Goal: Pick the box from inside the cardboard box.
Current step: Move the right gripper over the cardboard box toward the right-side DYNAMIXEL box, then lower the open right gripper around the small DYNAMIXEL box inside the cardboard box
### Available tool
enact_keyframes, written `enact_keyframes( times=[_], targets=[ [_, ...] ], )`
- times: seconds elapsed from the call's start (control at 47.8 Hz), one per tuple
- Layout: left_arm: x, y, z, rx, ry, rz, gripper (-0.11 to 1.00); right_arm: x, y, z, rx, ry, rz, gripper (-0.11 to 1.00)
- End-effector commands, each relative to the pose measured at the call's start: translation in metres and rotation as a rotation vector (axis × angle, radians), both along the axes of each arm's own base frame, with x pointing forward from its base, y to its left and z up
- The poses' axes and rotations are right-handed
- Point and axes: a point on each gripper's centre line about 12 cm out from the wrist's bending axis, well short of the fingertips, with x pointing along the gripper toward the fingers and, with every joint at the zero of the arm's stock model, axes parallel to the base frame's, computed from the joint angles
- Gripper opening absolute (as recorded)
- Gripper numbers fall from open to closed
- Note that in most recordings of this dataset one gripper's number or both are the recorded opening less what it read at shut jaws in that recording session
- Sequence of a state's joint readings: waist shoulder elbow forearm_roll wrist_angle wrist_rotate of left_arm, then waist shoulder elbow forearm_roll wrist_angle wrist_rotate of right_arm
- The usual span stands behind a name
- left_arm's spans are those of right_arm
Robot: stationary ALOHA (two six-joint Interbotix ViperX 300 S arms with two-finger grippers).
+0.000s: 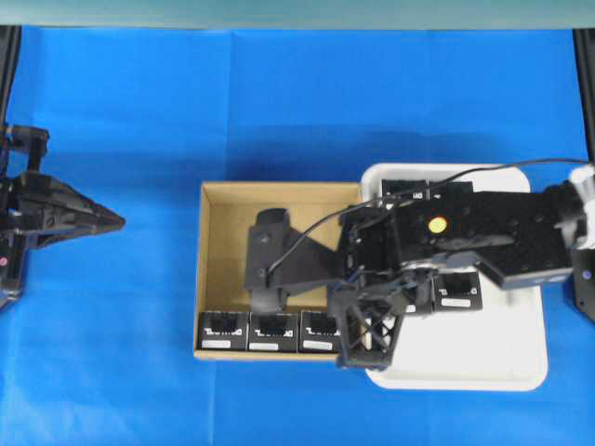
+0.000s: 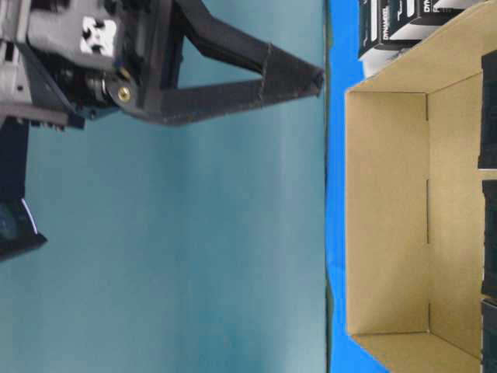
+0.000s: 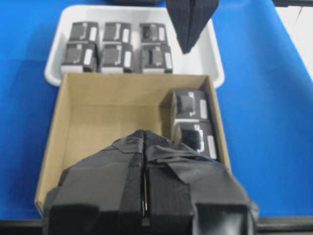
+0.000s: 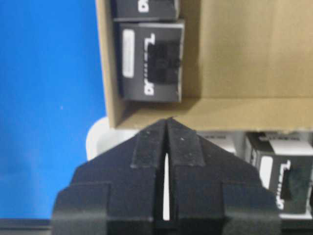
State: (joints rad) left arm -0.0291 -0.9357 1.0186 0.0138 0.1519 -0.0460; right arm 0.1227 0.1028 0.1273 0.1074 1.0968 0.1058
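The cardboard box point(image 1: 212, 269) lies mid-table, its tan floor point(image 3: 112, 122) mostly bare. Three black boxes point(image 1: 273, 331) stand in a row along its front wall. The left wrist view shows two of them point(image 3: 190, 105); the right wrist view shows the corner one point(image 4: 151, 61). My right gripper point(image 1: 364, 339) hangs shut and empty, pointing down over the wall between the cardboard box and the tray point(image 4: 167, 121), apart from the boxes. My left gripper point(image 1: 119, 221) is shut and empty at the far left, facing the cardboard box point(image 3: 145, 134).
A white tray point(image 1: 465, 372) touches the cardboard box's right side and holds several more black boxes point(image 3: 117, 46). The right arm point(image 1: 465, 232) spans the tray, and a dark part of it overhangs the cardboard box's middle. Blue cloth point(image 1: 279, 102) covers the table.
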Motion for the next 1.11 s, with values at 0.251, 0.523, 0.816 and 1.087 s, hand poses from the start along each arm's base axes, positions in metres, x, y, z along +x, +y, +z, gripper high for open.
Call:
enact_keyframes(
  times=[0.251,0.523,0.816,1.087],
  targets=[
    [0.001,-0.001,0.012,0.001,-0.032,-0.005,-0.07,0.012,0.001,-0.021,-0.005,0.016,-0.001,0.01],
    [0.000,-0.001,0.013,0.002,-0.038,-0.005,-0.07,0.018,0.001,-0.029,-0.006,0.001,-0.002,0.01],
    [0.000,-0.001,0.013,0.000,-0.040,-0.006,-0.07,0.018,-0.002,-0.040,-0.007,0.021,-0.012,0.03],
    [-0.001,-0.003,0.013,-0.009,-0.040,-0.015,-0.07,0.018,-0.012,-0.046,0.021,0.038,-0.053,0.40]
  ],
)
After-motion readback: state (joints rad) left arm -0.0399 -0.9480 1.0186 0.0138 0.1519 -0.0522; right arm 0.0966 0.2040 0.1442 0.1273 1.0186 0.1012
